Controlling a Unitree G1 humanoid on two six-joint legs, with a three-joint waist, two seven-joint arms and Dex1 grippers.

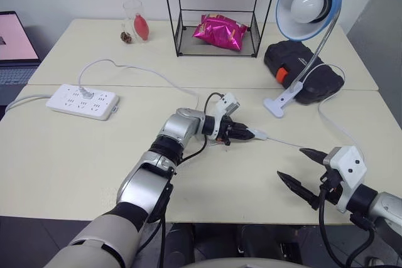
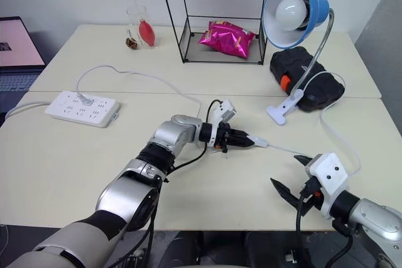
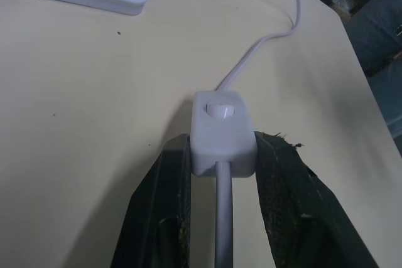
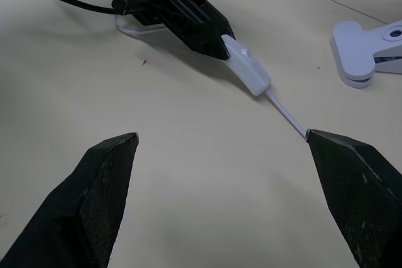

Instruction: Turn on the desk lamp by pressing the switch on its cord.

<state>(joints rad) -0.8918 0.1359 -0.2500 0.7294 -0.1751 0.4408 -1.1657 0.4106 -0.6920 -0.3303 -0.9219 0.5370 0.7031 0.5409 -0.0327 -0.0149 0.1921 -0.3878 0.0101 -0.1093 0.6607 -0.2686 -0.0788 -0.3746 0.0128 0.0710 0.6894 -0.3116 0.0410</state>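
Observation:
The desk lamp (image 1: 308,5) has a blue shade and a white bulb, and stands on its white clip base (image 1: 280,101) at the right of the table. Its thin white cord (image 1: 331,119) loops from the base down to the small white switch (image 1: 258,134) near the table's middle. My left gripper (image 1: 242,134) is shut on the switch, its black fingers (image 3: 160,199) pressing both sides of the switch body (image 3: 221,131) with the button facing up. My right gripper (image 1: 291,162) hovers open near the front right edge, a short way from the switch (image 4: 248,67).
A white power strip (image 1: 83,101) lies at the left with a plug in it. A black case (image 1: 301,67) sits behind the clip base. A wire rack (image 1: 217,45) holding a pink bag (image 1: 220,31), a glass jar (image 1: 135,22) and a laptop (image 1: 16,48) stand further back.

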